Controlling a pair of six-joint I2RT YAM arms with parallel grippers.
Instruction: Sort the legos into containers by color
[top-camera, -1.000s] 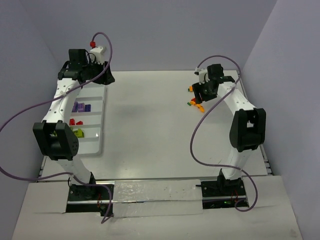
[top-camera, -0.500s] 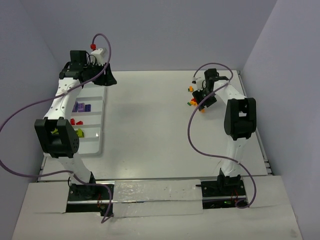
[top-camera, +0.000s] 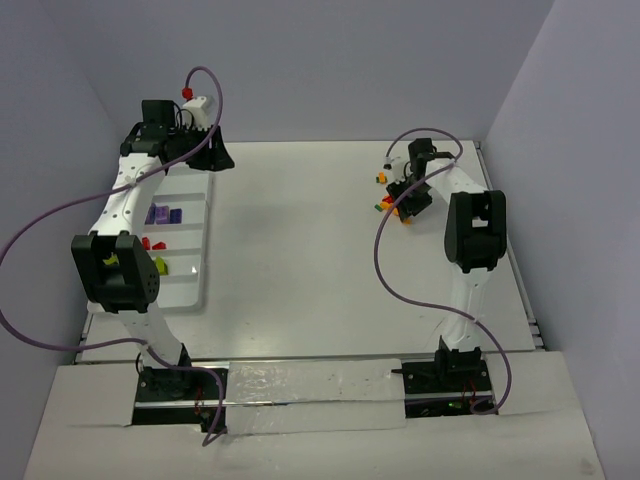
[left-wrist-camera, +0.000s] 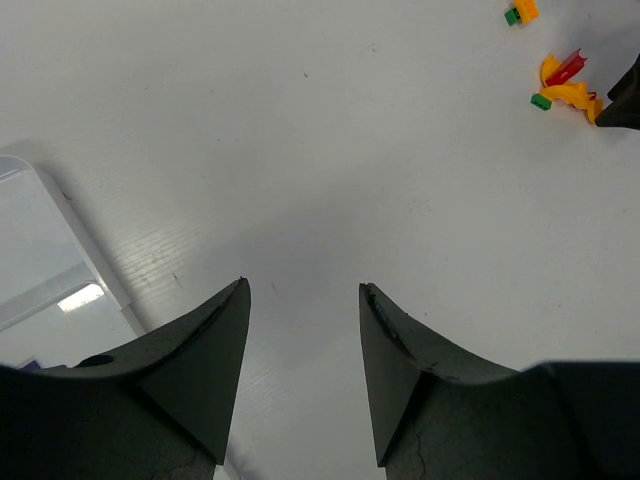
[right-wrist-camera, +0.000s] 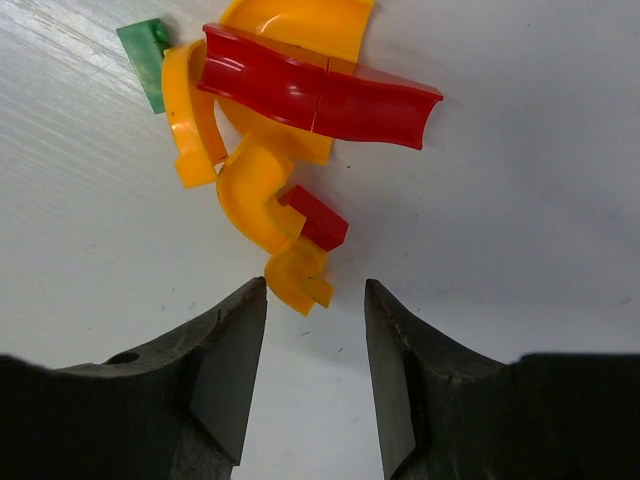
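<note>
A heap of legos lies at the back right: curved orange pieces (right-wrist-camera: 250, 180), red pieces (right-wrist-camera: 310, 90) and a dark green brick (right-wrist-camera: 145, 50). My right gripper (right-wrist-camera: 315, 290) is open and empty, its tips just short of the lowest orange piece (right-wrist-camera: 300, 275). The heap shows in the top view (top-camera: 390, 205) and, far off, in the left wrist view (left-wrist-camera: 568, 85). My left gripper (left-wrist-camera: 303, 290) is open and empty above the table, beside the far end of the white tray (top-camera: 205, 205). The tray holds purple (top-camera: 163, 214), red (top-camera: 150, 243) and lime (top-camera: 158, 265) legos.
An orange and green pair (left-wrist-camera: 520, 12) lies apart behind the heap. The tray's corner (left-wrist-camera: 50, 190) shows at the left of the left wrist view. Grey walls close the table at back and sides.
My right arm has swung and its gripper has closed in on the heap. My left gripper has shifted slightly at the tray's far end.
</note>
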